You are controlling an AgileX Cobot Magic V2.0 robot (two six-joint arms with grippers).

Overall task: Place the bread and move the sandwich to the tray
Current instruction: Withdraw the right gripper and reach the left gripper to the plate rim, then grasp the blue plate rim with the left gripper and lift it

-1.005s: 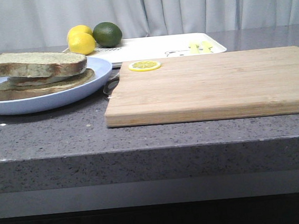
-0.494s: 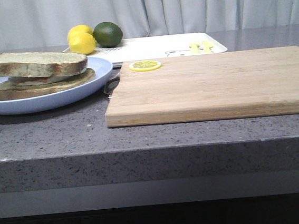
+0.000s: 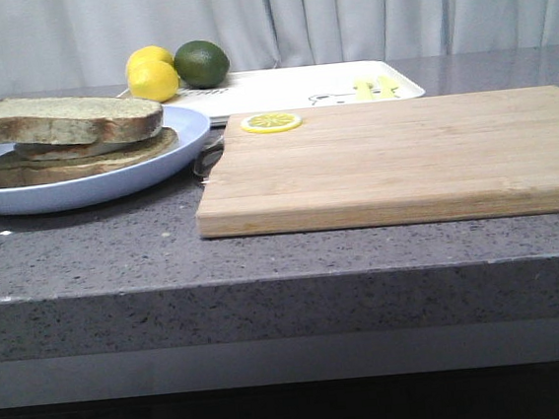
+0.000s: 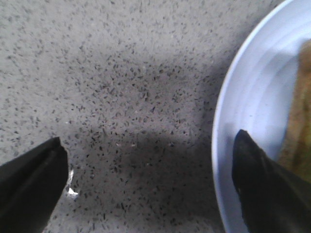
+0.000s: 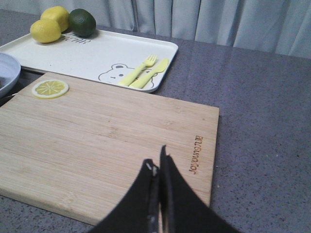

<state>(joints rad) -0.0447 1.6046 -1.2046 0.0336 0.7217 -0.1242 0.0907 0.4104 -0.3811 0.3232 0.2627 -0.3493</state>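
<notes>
The bread [image 3: 58,120], a thick brown-crusted slice, lies on top of the sandwich [image 3: 76,158] on the pale blue plate [image 3: 109,183] at the front left. The white tray [image 3: 278,86] stands at the back; it also shows in the right wrist view [image 5: 92,56]. My left gripper [image 4: 148,137] is open and low over the counter, its jaws straddling the plate's rim [image 4: 228,111], one finger [image 4: 262,189] over the plate beside the bread's edge [image 4: 299,126]. My right gripper [image 5: 159,160] is shut and empty above the near part of the wooden cutting board [image 5: 107,131].
The cutting board [image 3: 403,158] fills the middle and right, with a lemon slice [image 3: 271,122] on its far left corner. Two lemons [image 3: 153,73] and an avocado [image 3: 201,63] sit on the tray's left end. A yellow fork and knife [image 5: 143,73] lie on the tray's right.
A dark sliver has come in at the far left edge of the front view next to the plate. The bread, plate and board have not moved.
</notes>
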